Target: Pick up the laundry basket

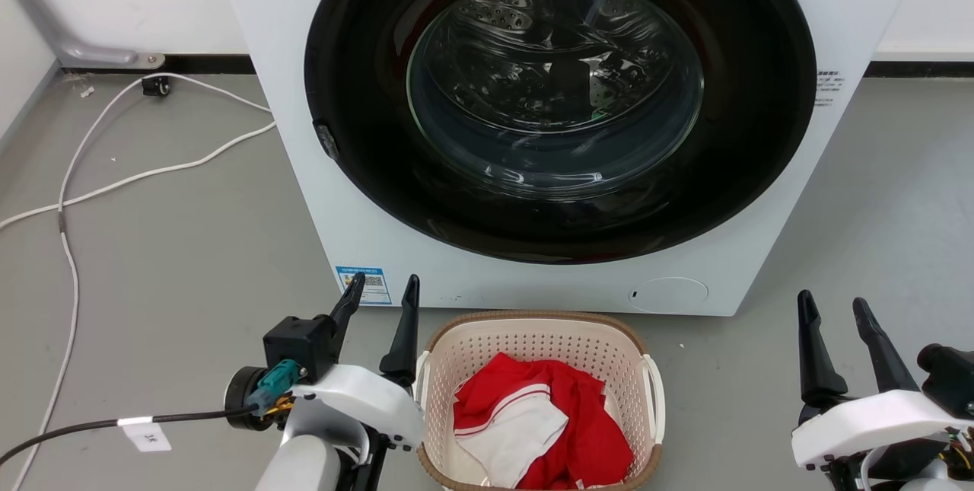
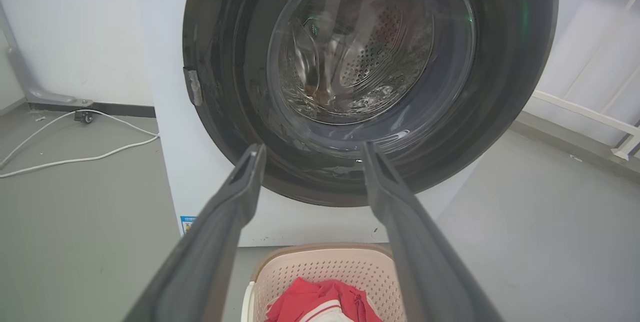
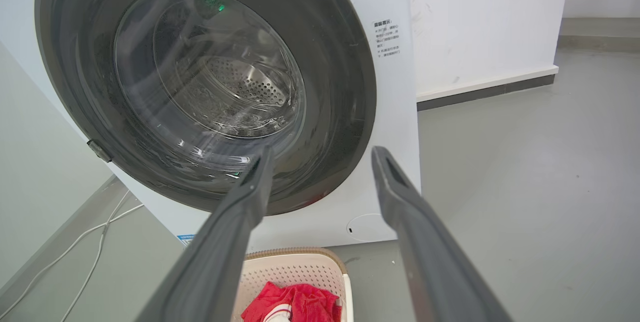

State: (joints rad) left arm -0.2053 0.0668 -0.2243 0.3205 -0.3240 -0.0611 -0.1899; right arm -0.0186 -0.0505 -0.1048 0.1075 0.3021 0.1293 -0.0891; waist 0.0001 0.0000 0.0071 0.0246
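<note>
From the head: low at centre, on the grey floor (image 1: pixel 190 270) and just in front of the washing machine (image 1: pixel 304 194), the laundry basket (image 1: pixel 548 344), upright, with red and white clothes (image 1: pixel 533 422) heaped inside. Above it, the machine's round glass door (image 1: pixel 559 95), shut. To the left of the laundry basket, the left gripper (image 1: pixel 385 282), fingers up and moderately parted, holding nothing. Inner finger right beside the white left handle (image 1: pixel 422 381), perhaps touching it; hard to tell from this angle. Well apart on the other side, the right gripper (image 1: pixel 831 299), likewise parted and empty. At far left, a white cable (image 1: pixel 152 171) trailing over the floor.

Along the left wrist: left gripper (image 2: pixel 312 150) spread wide with nothing between the fingers, tips set against the dark door ring. Laundry basket (image 2: pixel 325 267) at the bottom edge, between the two fingers.

Along the right wrist: right gripper (image 3: pixel 322 151) wide and empty too, pointing at the machine's lower front. Laundry basket (image 3: pixel 295 269) low in the frame, partly behind the left-hand finger.
</note>
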